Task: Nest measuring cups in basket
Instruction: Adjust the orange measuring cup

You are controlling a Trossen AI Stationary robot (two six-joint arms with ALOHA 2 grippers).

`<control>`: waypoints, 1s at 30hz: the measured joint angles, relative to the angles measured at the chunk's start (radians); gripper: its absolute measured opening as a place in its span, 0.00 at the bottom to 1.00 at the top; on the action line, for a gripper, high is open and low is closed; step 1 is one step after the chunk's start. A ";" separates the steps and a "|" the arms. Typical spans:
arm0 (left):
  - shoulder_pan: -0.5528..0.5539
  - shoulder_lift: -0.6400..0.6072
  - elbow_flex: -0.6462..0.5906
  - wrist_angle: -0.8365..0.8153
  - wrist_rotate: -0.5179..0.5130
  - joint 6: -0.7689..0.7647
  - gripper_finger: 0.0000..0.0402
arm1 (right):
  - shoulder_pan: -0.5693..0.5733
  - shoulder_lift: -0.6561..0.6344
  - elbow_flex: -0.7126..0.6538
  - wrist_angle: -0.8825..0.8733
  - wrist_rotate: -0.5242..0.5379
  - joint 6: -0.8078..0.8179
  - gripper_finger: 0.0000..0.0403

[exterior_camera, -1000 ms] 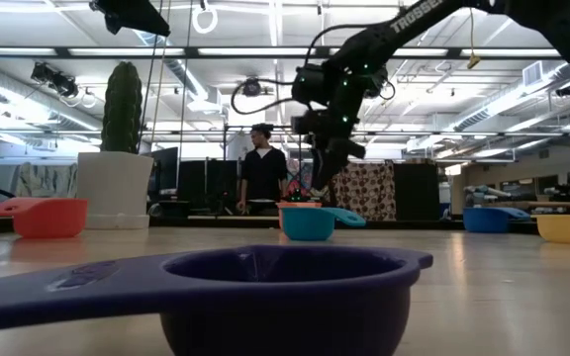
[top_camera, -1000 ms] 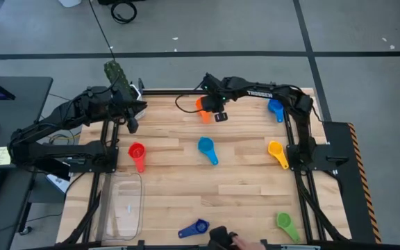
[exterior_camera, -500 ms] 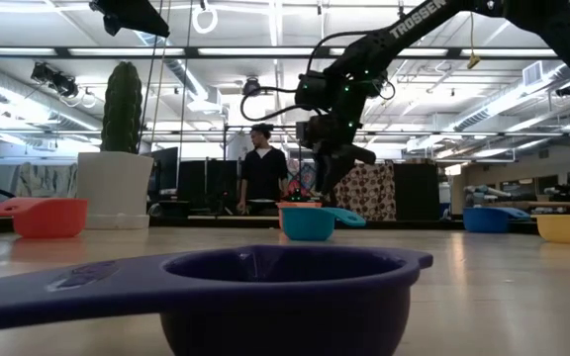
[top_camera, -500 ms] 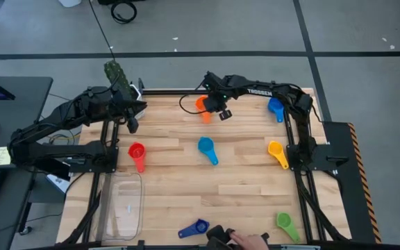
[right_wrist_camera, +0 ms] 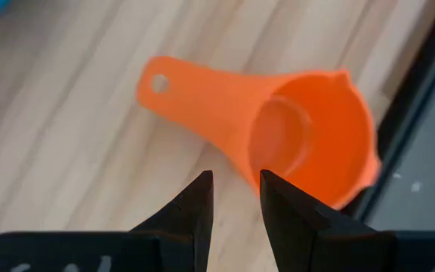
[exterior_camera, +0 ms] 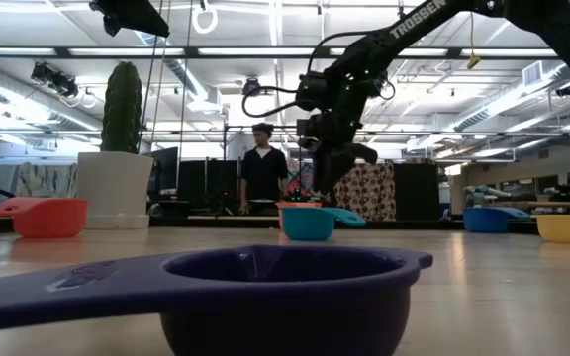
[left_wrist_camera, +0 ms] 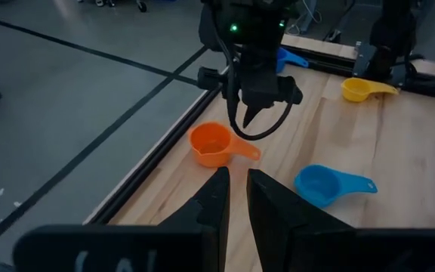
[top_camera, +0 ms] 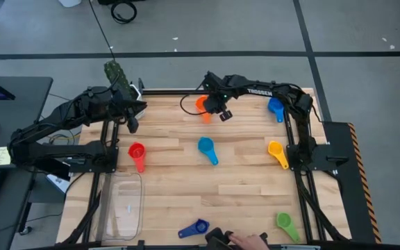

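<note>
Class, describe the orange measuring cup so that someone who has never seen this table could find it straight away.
Start at the wooden table and go to its far edge, the one opposite the clear plastic rectangular basket. Near the middle of that edge, the right claw hangs just above a small orange plastic measuring cup. It is the only orange cup; its nearest neighbour, nearer the table's middle, is light blue.

Both dark, matte-black jointed robot arms are built of chunky segments. The right arm (top_camera: 255,90) carries white "TROSSEN" lettering along its upper link, and a black cable loops loose near its wrist. A small green indicator light glows on that wrist housing (left_wrist_camera: 236,29). Each wrist ends in two slim, tapered black fingers (right_wrist_camera: 195,208).
</note>
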 joint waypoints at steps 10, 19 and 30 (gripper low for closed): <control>0.000 0.000 0.000 0.000 0.000 -0.007 0.13 | 0.000 -0.001 -0.074 0.100 0.022 -0.082 0.28; 0.000 0.000 0.000 0.000 0.000 -0.007 0.13 | -0.010 -0.001 -0.116 0.200 0.032 -0.122 0.28; 0.000 0.000 0.000 0.000 0.000 -0.033 0.13 | -0.028 -0.001 -0.200 0.333 0.030 -0.134 0.27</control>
